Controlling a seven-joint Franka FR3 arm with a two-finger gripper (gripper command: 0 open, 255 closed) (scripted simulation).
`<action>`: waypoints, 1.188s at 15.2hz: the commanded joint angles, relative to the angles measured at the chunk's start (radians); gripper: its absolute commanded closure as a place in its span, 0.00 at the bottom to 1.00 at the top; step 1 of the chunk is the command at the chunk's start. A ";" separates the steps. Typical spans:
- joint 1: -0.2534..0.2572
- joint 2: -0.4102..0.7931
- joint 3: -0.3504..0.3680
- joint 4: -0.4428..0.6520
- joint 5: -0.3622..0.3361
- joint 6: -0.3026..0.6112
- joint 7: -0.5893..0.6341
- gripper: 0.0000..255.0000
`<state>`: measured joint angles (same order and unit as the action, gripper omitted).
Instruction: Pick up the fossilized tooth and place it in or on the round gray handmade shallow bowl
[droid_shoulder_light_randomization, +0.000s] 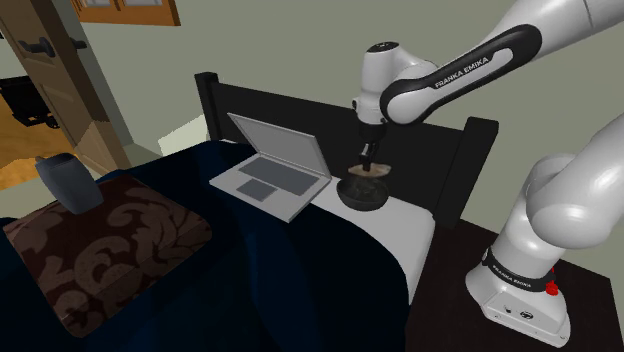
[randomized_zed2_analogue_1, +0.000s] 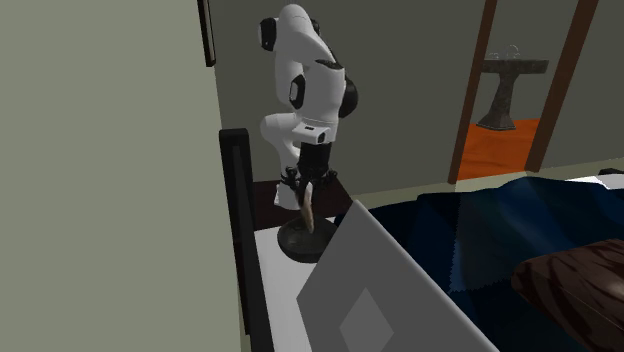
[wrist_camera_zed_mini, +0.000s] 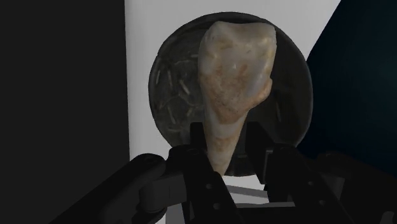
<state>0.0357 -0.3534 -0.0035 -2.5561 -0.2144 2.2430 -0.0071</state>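
Observation:
A pale tan fossil tooth (wrist_camera_zed_mini: 230, 83) hangs point-up between my fingers, its broad end toward the dark round bowl (wrist_camera_zed_mini: 172, 95) just beneath it. My gripper (wrist_camera_zed_mini: 224, 149) is shut on the tooth's narrow end. In the shoulder view the gripper (droid_shoulder_light_randomization: 366, 157) stands straight above the dark bowl (droid_shoulder_light_randomization: 362, 196) on the bed's white sheet, with the tooth (droid_shoulder_light_randomization: 364, 172) reaching down to the bowl's rim. From the second exterior view the tooth (randomized_zed2_analogue_1: 308, 208) dangles under the gripper (randomized_zed2_analogue_1: 309, 182) over the bowl (randomized_zed2_analogue_1: 300, 242).
An open grey laptop (droid_shoulder_light_randomization: 272, 168) lies just to the shoulder view's left of the bowl. The black headboard (droid_shoulder_light_randomization: 300, 110) runs behind both. A dark blue blanket (droid_shoulder_light_randomization: 270, 260) and a brown patterned pillow (droid_shoulder_light_randomization: 100, 245) cover the bed, and a blue-grey mug stands on the pillow.

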 joint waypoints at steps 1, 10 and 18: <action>-0.002 0.014 0.000 -0.015 -0.005 0.029 0.006 1.00; -0.013 0.100 0.002 -0.070 -0.036 0.168 0.041 1.00; -0.015 0.114 0.002 -0.076 -0.041 0.188 0.047 1.00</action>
<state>0.0204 -0.2399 -0.0016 -2.6324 -0.2553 2.4305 0.0394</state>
